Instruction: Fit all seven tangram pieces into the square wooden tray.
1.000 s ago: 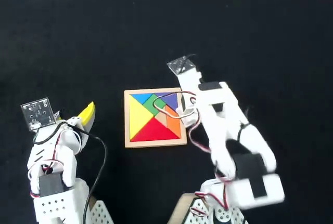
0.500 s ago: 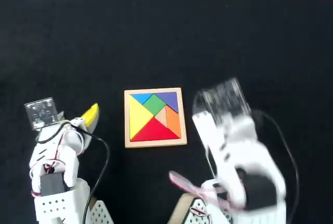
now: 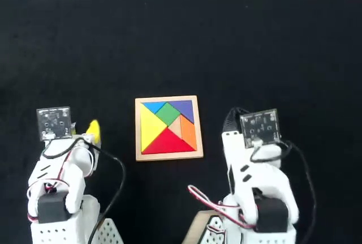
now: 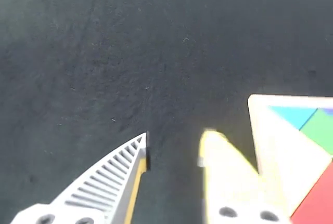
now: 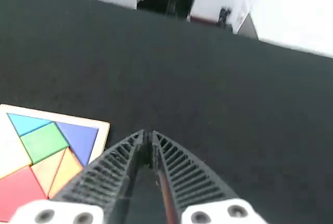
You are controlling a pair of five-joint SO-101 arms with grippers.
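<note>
The left gripper (image 4: 176,136), one white ribbed finger and one yellow finger, stands with its fingers apart and nothing between them. It is over the black cloth tabletop (image 4: 156,37), just beside the left side of the square wooden tray (image 4: 253,110) and not touching it. The right gripper (image 5: 147,134) has its black ribbed fingers pressed together at the tips, holding nothing. It is over bare cloth off the tray's right side, near the far right corner.

From above, the tray (image 3: 137,131) lies in the middle of the tabletop, between the two arms and toward the near edge. All seven pieces sit inside it and fill the square:
- the light blue triangle (image 3: 151,107), green square (image 3: 168,114) and blue triangle (image 3: 184,108) along the far side;
- the large yellow triangle (image 3: 147,131) at the left;
- the large red triangle (image 3: 168,142) along the near side;
- the pale peach triangle (image 3: 177,125) and orange parallelogram (image 3: 190,134) at the right.

Each arm's wrist board covers most of its gripper from overhead; only the left one's yellow finger (image 3: 93,130) and the right one's black fingers peek out. Both wrist views cut the tray off, and the yellow finger overlaps its near corner in the left wrist view.
</note>
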